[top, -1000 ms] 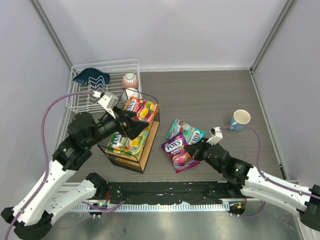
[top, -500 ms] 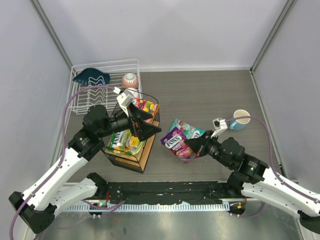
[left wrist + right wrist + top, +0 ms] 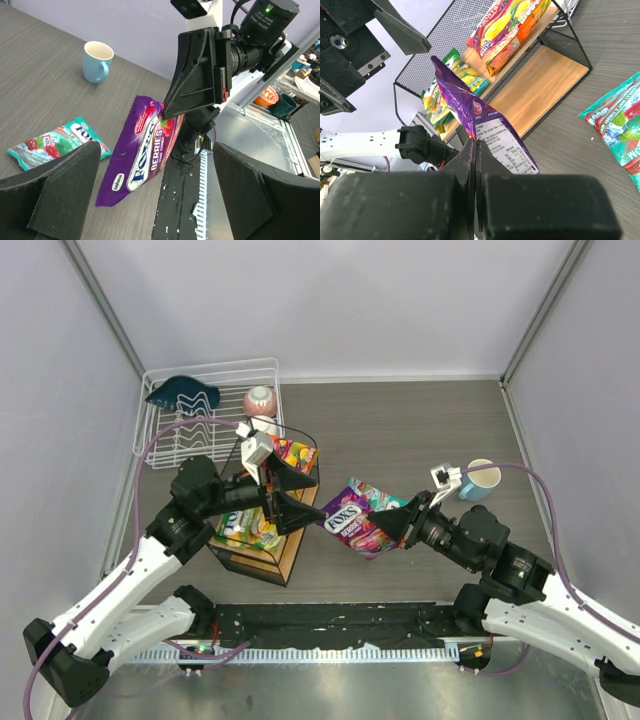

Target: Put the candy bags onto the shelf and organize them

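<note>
My right gripper (image 3: 392,524) is shut on one edge of the purple candy bag (image 3: 349,522) and holds it above the table, just right of the shelf (image 3: 296,552). The bag hangs from my closed fingers in the right wrist view (image 3: 485,125), and in the left wrist view (image 3: 145,150). My left gripper (image 3: 297,496) is open and empty over the shelf's right side, facing the purple bag. The orange-red bag (image 3: 291,453) and the yellow-green bag (image 3: 245,526) lie on the shelf. The teal bag (image 3: 388,504) lies flat on the table, partly behind the purple bag.
A white wire dish rack (image 3: 176,443) with a dark blue item (image 3: 182,393) stands at the back left. A pink and white cup (image 3: 260,400) is beside it. A light blue mug (image 3: 481,478) stands right of the bags. Grey walls enclose the table.
My right gripper has lifted the purple bag off the table. My left gripper has swung right from over the yellow-green bag to the shelf's right side.
</note>
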